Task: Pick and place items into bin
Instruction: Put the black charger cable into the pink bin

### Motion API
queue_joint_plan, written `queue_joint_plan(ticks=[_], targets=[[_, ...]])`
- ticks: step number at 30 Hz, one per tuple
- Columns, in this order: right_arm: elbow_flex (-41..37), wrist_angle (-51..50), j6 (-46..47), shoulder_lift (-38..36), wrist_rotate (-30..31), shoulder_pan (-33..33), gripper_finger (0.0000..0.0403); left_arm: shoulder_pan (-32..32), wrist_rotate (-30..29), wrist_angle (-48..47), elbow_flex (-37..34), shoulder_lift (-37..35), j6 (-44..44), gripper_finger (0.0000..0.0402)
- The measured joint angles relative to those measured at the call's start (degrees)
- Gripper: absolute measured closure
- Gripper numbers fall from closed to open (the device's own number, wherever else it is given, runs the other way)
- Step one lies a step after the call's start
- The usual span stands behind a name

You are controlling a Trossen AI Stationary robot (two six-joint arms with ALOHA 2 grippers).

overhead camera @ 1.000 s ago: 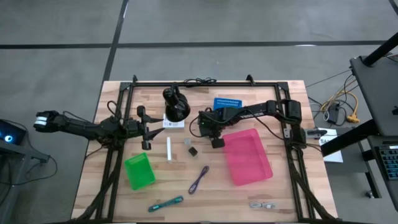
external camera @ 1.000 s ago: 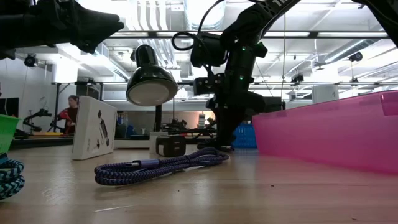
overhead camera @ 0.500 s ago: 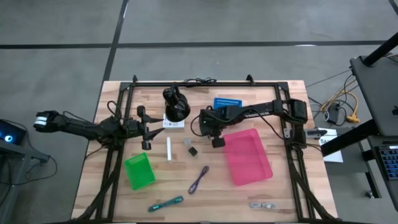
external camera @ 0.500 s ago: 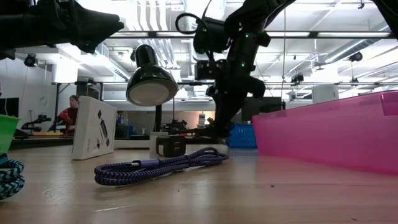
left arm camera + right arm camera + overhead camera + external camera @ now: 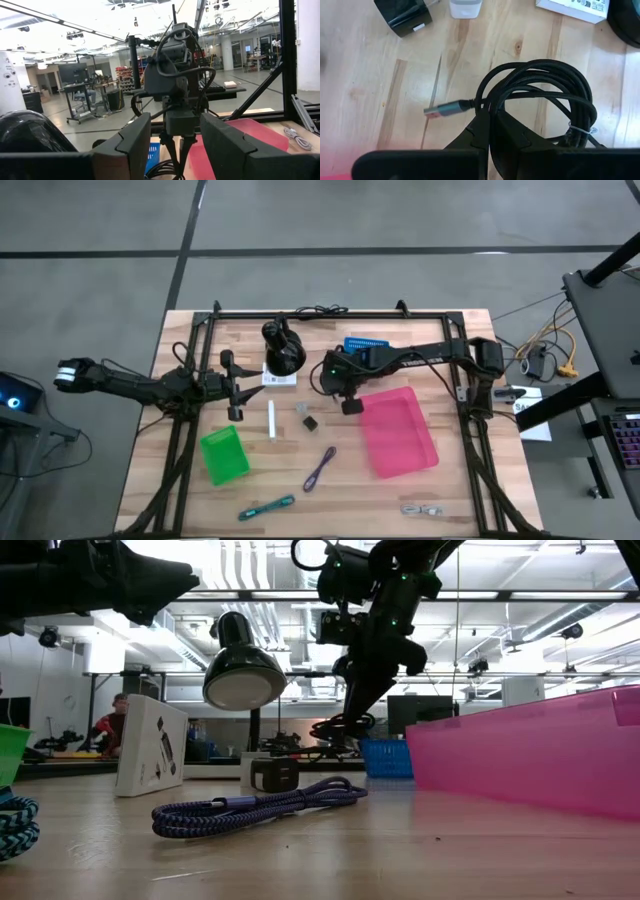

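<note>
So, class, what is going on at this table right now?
The right gripper is shut on a black coiled cable and holds it above the wooden table, beside the pink plastic bin. The left gripper waits near the table's left side. A purple braided cable, a white stick and a small dark block lie on the table, not yet binned.

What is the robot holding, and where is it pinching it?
The right gripper holds the black coiled cable, pinched on the loops of the coil, lifted above the table. The left gripper holds nothing.
</note>
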Motion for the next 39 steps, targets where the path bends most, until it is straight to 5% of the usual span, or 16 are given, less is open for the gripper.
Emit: queue_joint_plan(ticks=[39], targets=[[0.01,-1.92,0.09,-7.97,0.04,0.27,0.0394,0.01,0.00,0.00,0.00,0.00,0.00,0.0244]])
